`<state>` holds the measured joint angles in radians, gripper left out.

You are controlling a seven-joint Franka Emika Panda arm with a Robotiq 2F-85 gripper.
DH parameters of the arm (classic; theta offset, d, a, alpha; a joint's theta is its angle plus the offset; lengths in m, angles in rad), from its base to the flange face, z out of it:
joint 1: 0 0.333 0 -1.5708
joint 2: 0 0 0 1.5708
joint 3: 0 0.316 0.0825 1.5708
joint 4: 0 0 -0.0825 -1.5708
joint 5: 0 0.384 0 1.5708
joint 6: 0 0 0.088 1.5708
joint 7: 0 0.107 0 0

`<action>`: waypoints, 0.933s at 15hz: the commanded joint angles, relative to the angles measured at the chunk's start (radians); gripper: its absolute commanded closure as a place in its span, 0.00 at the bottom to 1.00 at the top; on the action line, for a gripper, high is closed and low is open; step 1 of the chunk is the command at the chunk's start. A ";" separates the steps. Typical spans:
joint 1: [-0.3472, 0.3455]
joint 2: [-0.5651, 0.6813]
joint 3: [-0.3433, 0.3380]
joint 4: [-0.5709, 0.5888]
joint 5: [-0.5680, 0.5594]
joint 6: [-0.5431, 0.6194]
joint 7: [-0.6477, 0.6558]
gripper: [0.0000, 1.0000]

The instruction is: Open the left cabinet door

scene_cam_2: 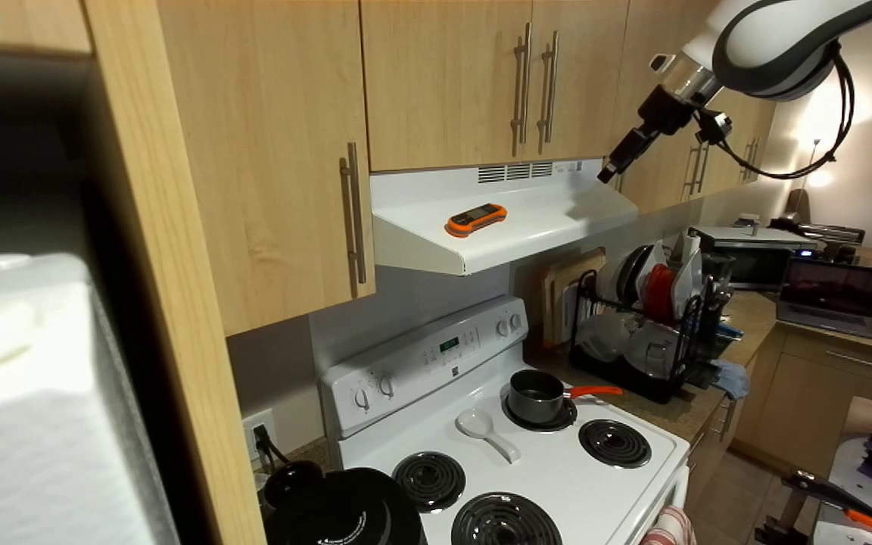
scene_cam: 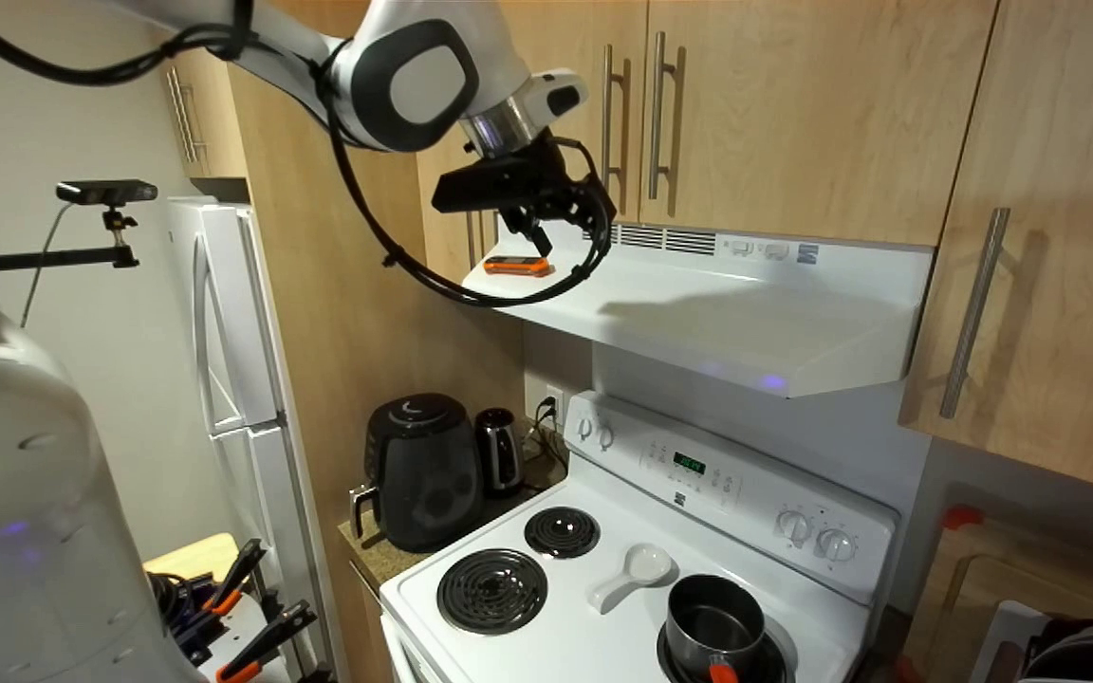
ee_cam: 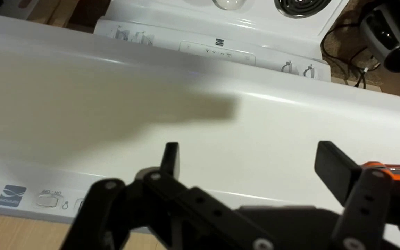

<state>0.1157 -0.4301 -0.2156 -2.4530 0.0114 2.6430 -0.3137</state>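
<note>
Because its handle [scene_cam_2: 526, 83] stands just beside the twin bar [scene_cam_2: 552, 87], the left cabinet door [scene_cam_2: 443, 76], shut at the top centre of an exterior view, calls for a careful approach. I would raise the gripper [ee_cam: 248, 163] to the handle, turn it to face the door, and bring its fingers [ee_cam: 335, 170] one to each side of the metal, keeping off the neighbour. Once it holds firmly, an outward pull curving toward the left of the frame should suit, since the hinge is presumably along that edge. The orange device [scene_cam_2: 475, 219] lying on the range hood [scene_cam_2: 557, 212] would be worth avoiding too. Across the lower half of the wrist view the fingers stand wide apart with nothing held. The arm [scene_cam: 414, 85] reaches in from the upper left of an exterior view, wrist bent, fingers slanting down above the hood, well apart from the handle.
</note>
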 commanded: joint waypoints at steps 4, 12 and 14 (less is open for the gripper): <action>0.017 0.054 -0.002 0.045 0.070 0.056 -0.047 0.00; 0.030 0.086 -0.004 0.091 0.116 0.068 -0.058 0.00; 0.028 0.090 -0.003 0.097 0.119 0.069 -0.057 0.00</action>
<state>0.1394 -0.3657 -0.2157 -2.3739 0.0841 2.6848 -0.3147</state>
